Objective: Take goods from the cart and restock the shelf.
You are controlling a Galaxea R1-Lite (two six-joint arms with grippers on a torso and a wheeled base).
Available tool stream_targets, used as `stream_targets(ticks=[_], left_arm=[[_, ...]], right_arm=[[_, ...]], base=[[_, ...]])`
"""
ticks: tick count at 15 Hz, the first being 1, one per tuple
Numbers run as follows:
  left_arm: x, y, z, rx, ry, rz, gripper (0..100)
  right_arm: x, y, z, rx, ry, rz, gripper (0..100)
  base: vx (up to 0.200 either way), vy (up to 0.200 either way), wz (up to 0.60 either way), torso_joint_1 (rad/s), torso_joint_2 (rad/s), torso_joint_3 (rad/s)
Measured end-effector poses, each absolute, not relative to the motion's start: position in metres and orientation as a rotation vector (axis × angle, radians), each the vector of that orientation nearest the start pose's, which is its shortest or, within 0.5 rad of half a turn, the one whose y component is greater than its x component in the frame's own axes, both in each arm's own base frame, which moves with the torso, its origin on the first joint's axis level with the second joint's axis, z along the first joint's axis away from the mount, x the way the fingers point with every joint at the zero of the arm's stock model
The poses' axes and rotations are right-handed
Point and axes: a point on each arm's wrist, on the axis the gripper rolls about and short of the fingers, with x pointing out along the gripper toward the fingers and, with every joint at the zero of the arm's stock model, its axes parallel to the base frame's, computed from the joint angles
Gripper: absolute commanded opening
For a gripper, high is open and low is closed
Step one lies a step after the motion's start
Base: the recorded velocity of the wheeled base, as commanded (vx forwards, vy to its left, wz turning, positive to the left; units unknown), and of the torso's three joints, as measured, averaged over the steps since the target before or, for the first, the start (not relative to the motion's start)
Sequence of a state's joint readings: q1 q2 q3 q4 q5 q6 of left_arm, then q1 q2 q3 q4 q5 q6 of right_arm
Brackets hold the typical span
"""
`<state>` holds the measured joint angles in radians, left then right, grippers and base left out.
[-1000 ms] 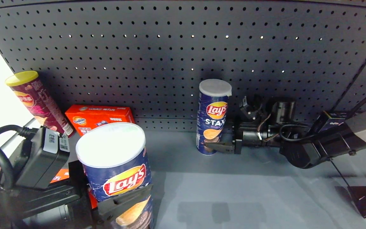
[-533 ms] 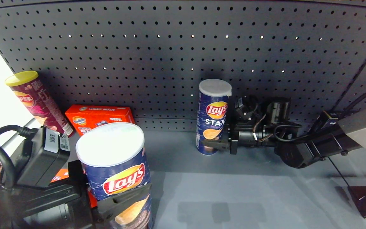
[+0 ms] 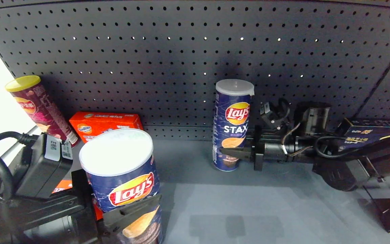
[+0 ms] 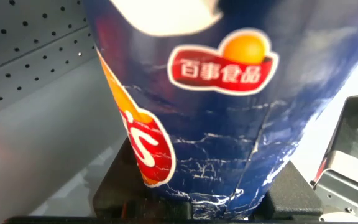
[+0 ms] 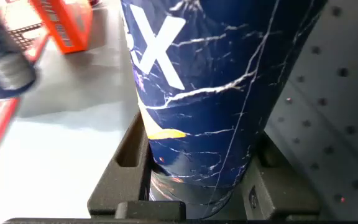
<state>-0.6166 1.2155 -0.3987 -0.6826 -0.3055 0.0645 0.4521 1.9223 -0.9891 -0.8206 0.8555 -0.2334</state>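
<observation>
Rt claw (image 3: 230,156) and its blue chip can (image 3: 233,125) have shifted a bit toward robot's rt and nearer the front since 1 s ago. Can upright near pegboard (image 3: 181,51); base at shelf (image 3: 249,203) level, touching or not can't tell. Rt claw clamped on can low down, one finger each side. Lt claw (image 3: 130,213) clamped on 2nd blue can (image 3: 122,173), upright, front-left. Orange box (image 3: 105,125) and maroon can (image 3: 37,105) back left, unmoved. Dark box (image 3: 367,132) far rt by pegboard.

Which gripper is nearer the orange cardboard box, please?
Left. The left gripper is just in front of the orange cardboard box; the right gripper is far to its right.
</observation>
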Motion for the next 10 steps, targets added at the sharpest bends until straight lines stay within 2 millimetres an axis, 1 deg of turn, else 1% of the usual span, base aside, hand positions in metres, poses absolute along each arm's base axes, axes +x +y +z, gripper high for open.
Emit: stream_targets(ticks=[3,6,10], left_arm=[[0.135,-0.104,0.192,0.085,0.104,-0.925,0],[0.135,-0.104,0.193,0.084,0.103,-0.925,0],[0.136,-0.104,0.194,0.080,0.102,-0.924,0]], right_arm=[[0.275,0.168,0.176,-0.183,-0.023,1.286,0],[0.238,0.165,0.174,-0.199,-0.109,1.259,0],[0.204,0.160,0.161,-0.201,-0.136,1.240,0]], base=[[0.000,0.000,0.00,0.000,0.00,0.000],[0.000,0.000,0.00,0.000,0.00,0.000],[0.000,0.000,0.00,0.000,0.00,0.000]])
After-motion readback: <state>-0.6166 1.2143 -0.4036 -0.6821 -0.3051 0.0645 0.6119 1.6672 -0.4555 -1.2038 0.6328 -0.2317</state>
